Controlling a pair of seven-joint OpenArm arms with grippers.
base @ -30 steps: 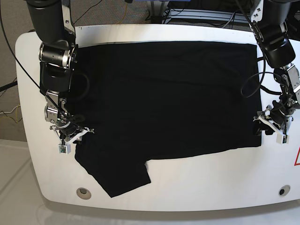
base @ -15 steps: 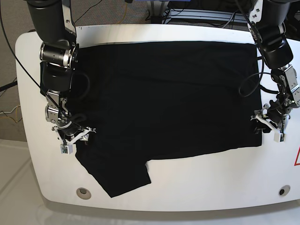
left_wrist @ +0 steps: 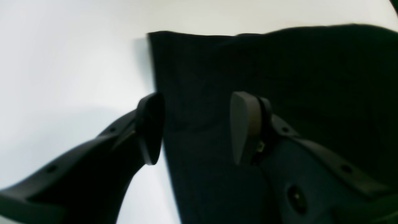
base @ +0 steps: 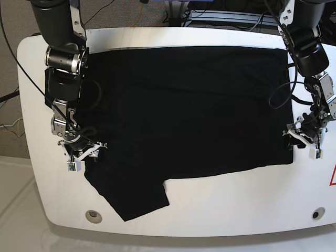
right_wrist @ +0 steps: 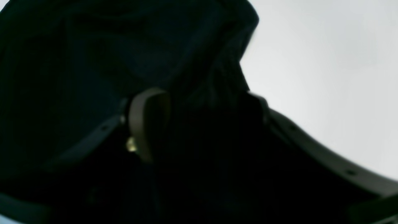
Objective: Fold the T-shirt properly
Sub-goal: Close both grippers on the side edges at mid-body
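The black T-shirt lies spread flat on the white table, with one sleeve sticking out toward the front left. My left gripper is at the shirt's right edge near the front corner. In the left wrist view it is open and straddles the edge of the T-shirt, one finger over bare table and the other over cloth. My right gripper is at the shirt's left edge above the sleeve. In the right wrist view it has its jaws apart, with bunched cloth of the T-shirt between them.
The table has a round hole near each front corner. A red mark shows at the right border. Cables and metal framing lie behind the table's back edge. Both arms reach down along the table's sides.
Both grippers are still at the shirt's side edges. The shirt itself lies as before.
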